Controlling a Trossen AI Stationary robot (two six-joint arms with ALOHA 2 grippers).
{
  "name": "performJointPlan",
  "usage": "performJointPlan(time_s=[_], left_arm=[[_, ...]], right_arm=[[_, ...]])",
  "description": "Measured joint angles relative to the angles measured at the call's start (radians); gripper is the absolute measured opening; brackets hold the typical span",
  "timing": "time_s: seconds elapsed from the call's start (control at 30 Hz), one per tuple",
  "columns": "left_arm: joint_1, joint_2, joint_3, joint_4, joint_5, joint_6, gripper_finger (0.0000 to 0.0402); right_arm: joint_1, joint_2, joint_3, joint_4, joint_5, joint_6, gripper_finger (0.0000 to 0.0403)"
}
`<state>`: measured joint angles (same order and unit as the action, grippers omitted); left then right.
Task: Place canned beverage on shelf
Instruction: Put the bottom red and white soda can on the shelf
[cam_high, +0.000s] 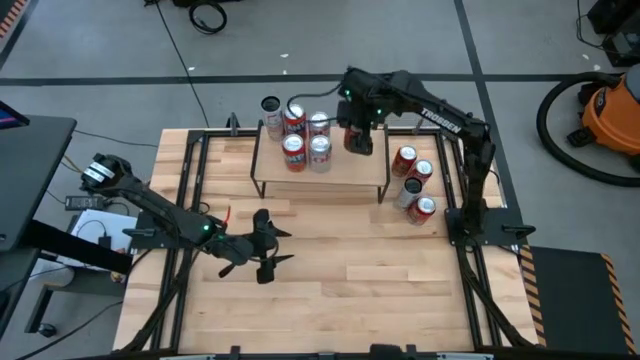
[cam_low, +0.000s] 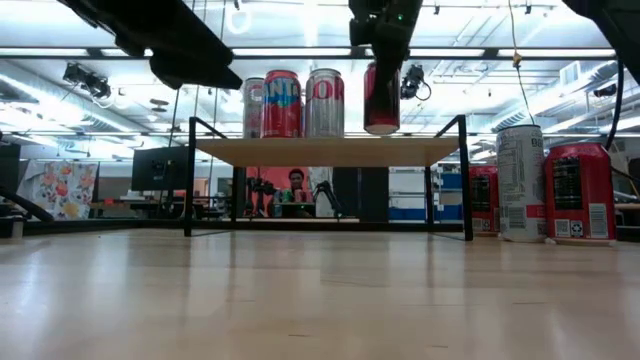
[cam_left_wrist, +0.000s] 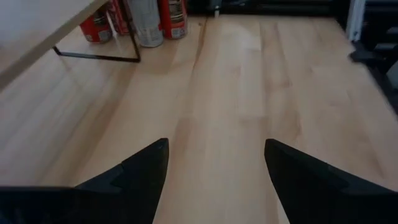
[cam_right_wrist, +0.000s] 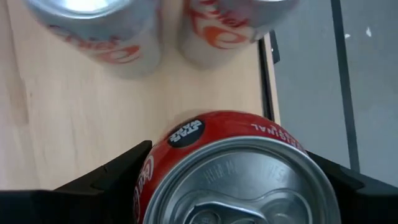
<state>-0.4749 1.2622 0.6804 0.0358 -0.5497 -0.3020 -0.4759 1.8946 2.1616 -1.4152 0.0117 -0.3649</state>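
Observation:
The shelf (cam_high: 335, 188), a light-wood board on thin black legs, stands at the table's far middle, with several red and silver cans (cam_high: 305, 140) upright on its left part. My right gripper (cam_high: 358, 135) is over the board's right part, shut on a red can (cam_right_wrist: 236, 168) that also shows in the low view (cam_low: 382, 100). In the high view the gripper partly hides that can. My left gripper (cam_high: 268, 255) hovers open over the bare tabletop at the near left, with nothing between its fingers (cam_left_wrist: 143, 171). My right gripper pinches the red can's wall (cam_right_wrist: 155, 168), around mid-height, between its two fingers, one on each opposite side. The fingers come from above, pointing steeply down. The can hangs upright, its base just above the shelf board (cam_low: 330, 152), to the right of the standing cans.
Several more cans (cam_high: 412, 185) stand on the tabletop to the right of the shelf, seen in the low view as a silver one (cam_low: 522, 180) and a red one (cam_low: 580, 190). The near half of the wooden table (cam_high: 380, 290) lies bare. Black frame rails run along both sides.

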Motion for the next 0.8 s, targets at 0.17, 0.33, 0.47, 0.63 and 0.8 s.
performJointPlan(time_s=[0.17,0.33,0.47,0.63,0.8], left_arm=[[0.034,-0.015,0.000,-0.010,-0.001,0.061,0.0276],[0.095,-0.015,0.000,-0.010,0.031,0.097,0.0276],[0.133,-0.014,0.000,-0.010,0.071,0.109,0.0276],[0.153,-0.014,0.000,-0.010,0.096,0.115,0.0276],[0.167,-0.014,0.000,-0.008,0.102,0.116,0.0276]], right_arm=[[-0.045,0.000,0.000,0.056,-0.068,-0.043,0.0323],[-0.051,0.036,0.000,0.067,-0.068,-0.078,0.0323],[-0.061,0.054,-0.002,0.068,-0.068,-0.099,0.0323],[-0.087,0.053,-0.001,0.104,-0.091,-0.109,0.0323],[-0.099,0.069,0.000,0.094,-0.114,-0.102,0.0323]])
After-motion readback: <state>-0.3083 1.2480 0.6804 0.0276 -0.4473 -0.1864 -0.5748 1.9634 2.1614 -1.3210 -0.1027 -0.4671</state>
